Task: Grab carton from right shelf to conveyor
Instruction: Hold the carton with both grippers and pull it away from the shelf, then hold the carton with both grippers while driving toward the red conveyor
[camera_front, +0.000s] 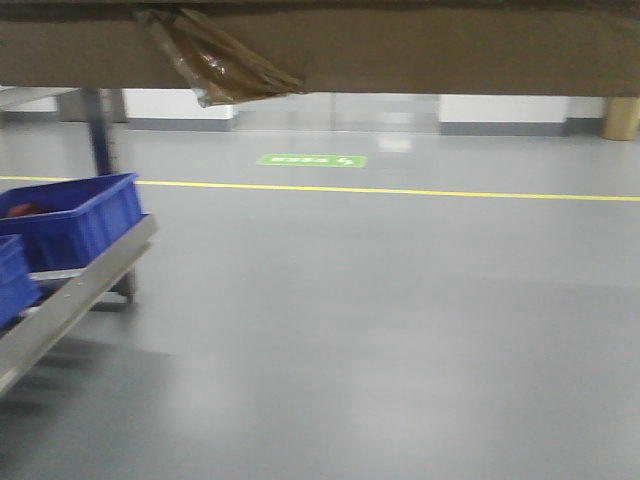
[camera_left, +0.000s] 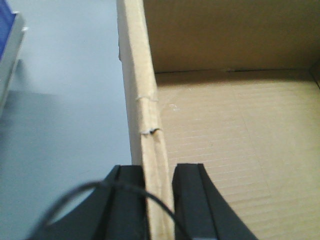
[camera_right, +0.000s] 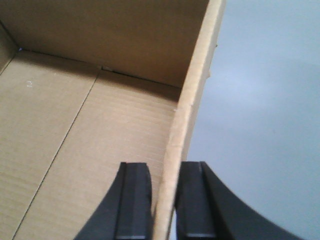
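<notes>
The brown carton (camera_front: 400, 50) fills the top of the front view, lifted clear of the floor, with a loose piece of tape (camera_front: 215, 60) hanging from it. My left gripper (camera_left: 160, 200) is shut on the carton's left wall (camera_left: 145, 100), one finger outside and one inside the open, empty carton (camera_left: 240, 130). My right gripper (camera_right: 165, 200) is shut on the right wall (camera_right: 192, 95) in the same way, beside the bare carton bottom (camera_right: 75, 125). The shelf (camera_front: 70, 290), a steel rail with a dark upright, stands at the left edge. The conveyor is out of view.
Blue bins (camera_front: 75, 215) sit on the shelf's rail, and one corner (camera_left: 5, 20) shows in the left wrist view. Smooth grey floor (camera_front: 380, 330) stretches ahead, crossed by a yellow line (camera_front: 400, 190) with a green sign (camera_front: 311, 160) beyond it. A white wall closes the back.
</notes>
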